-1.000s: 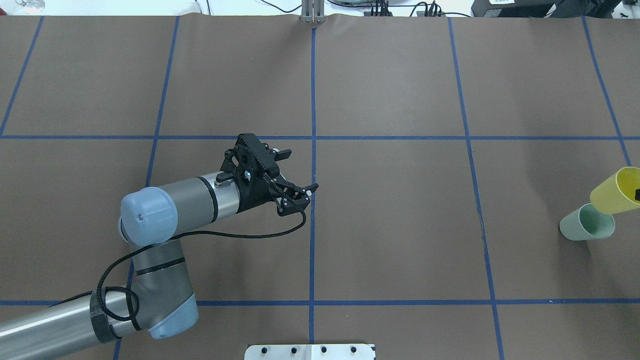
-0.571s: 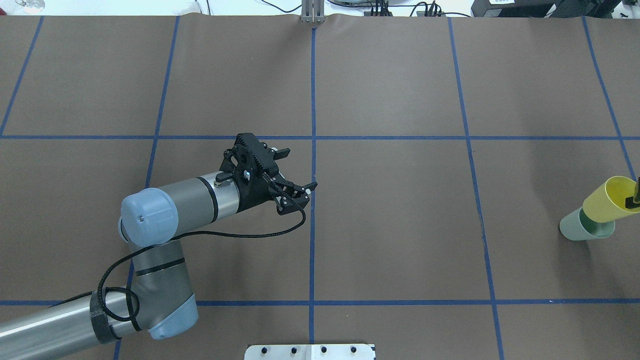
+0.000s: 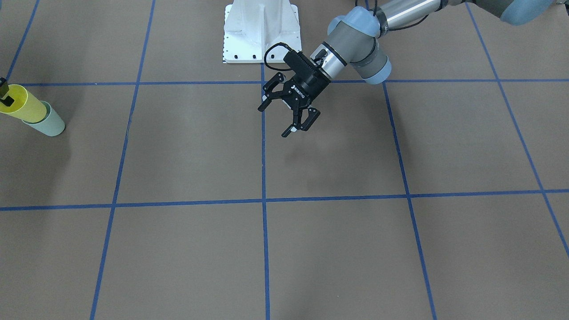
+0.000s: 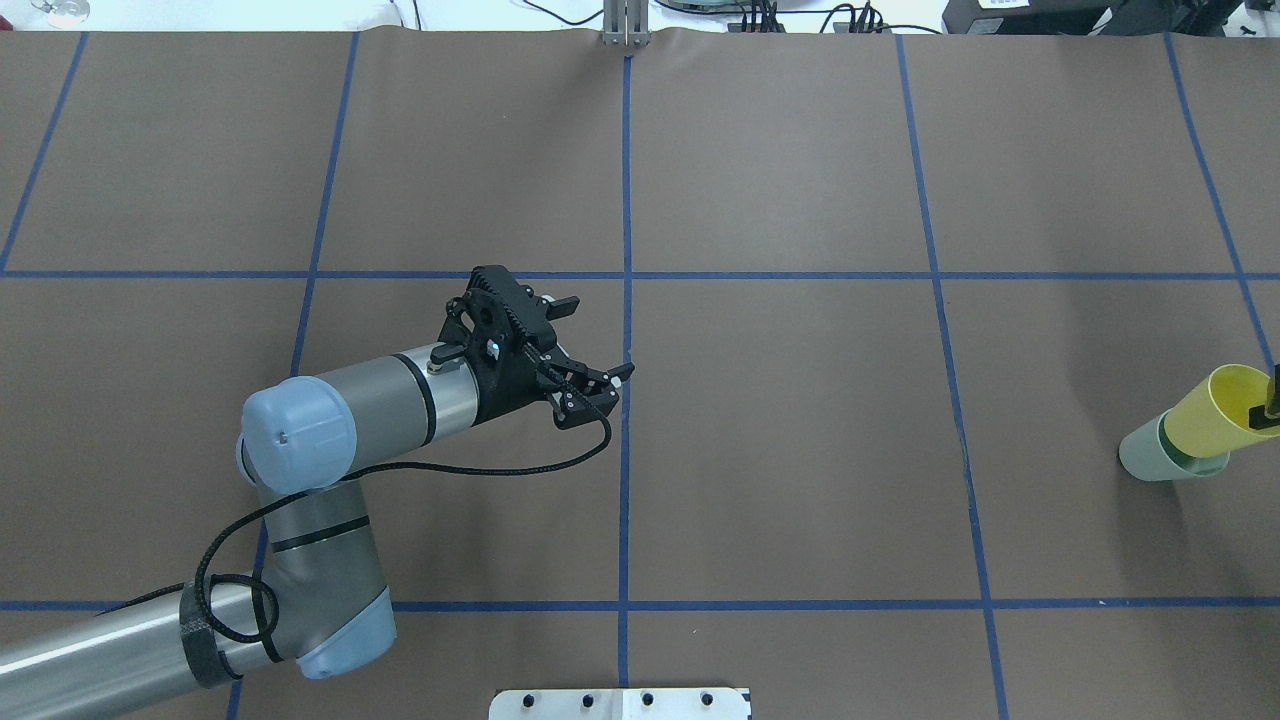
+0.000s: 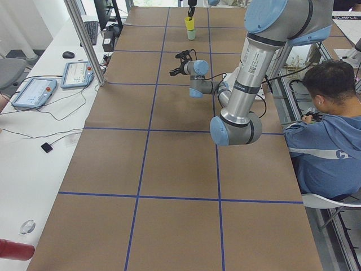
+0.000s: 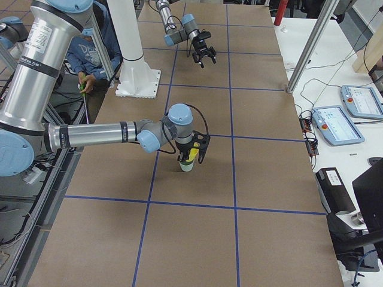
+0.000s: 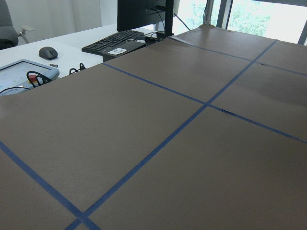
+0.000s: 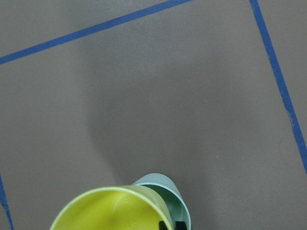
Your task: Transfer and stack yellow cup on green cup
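The yellow cup [image 4: 1205, 415] is tilted, and its base sits in the mouth of the green cup [image 4: 1145, 455], which stands upright on the right part of the table. Both also show in the front-facing view, yellow cup [image 3: 20, 106] and green cup [image 3: 50, 125], and in the right wrist view, yellow cup [image 8: 108, 211] and green cup [image 8: 170, 189]. My right gripper [image 6: 191, 153] is shut on the yellow cup's rim, with one finger [image 4: 1266, 405] inside the rim. My left gripper [image 4: 600, 338] is open and empty, hovering over the table's middle, far from the cups.
The white robot base plate [image 3: 260, 31] is at the near table edge. Blue tape lines grid the brown table. A seated operator [image 5: 330, 132] is beside the table. A keyboard [image 7: 112, 42] and pendant lie on the side desk.
My right gripper has lowered the yellow cup, from above and behind the green cup into its mouth. The left arm has barely moved.
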`<state>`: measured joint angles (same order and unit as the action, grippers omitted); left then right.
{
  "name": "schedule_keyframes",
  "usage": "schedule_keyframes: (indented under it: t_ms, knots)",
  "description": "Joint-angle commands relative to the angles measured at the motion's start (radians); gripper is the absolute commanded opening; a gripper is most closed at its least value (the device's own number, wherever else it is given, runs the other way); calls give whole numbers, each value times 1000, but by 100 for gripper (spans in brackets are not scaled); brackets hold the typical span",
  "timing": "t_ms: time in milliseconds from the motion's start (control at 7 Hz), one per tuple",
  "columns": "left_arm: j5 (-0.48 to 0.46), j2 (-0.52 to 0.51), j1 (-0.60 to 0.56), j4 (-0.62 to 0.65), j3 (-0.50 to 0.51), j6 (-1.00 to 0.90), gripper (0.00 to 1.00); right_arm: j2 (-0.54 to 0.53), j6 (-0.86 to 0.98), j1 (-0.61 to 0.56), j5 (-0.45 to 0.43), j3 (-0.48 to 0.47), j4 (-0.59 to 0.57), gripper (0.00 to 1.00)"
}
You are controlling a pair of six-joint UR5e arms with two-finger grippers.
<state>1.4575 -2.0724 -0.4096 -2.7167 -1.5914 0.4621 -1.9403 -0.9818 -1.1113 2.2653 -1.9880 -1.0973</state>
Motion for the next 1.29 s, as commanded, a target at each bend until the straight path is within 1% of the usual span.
schedule_keyframes:
  t_ms: [0, 286, 429, 571, 714, 857, 1000, 1143]
  knots:
    - [0, -2, 2, 0, 1, 4, 100, 0, 0, 1, 10, 6, 1, 0]
    - [0, -3, 2, 0, -1, 4, 100, 0, 0, 1, 10, 21, 1, 0]
    - [0, -8, 2, 0, -1, 6, 100, 1, 0, 1, 10, 29, 5, 21]
    - [1, -11, 2, 0, -1, 6, 100, 1, 2, 1, 11, 29, 10, 81]
    - [3, -11, 2, 2, -1, 7, 100, 1, -3, 1, 11, 29, 13, 100]
    - [3, -3, 0, 9, -8, 7, 100, 3, 0, -2, 8, 25, 14, 100]
    - [-14, 46, -24, 11, -4, 7, 100, 13, 2, -4, 3, 20, 16, 100]
    - [-23, 98, -110, 15, 46, 9, 100, 47, 3, -12, -4, 31, 14, 100]
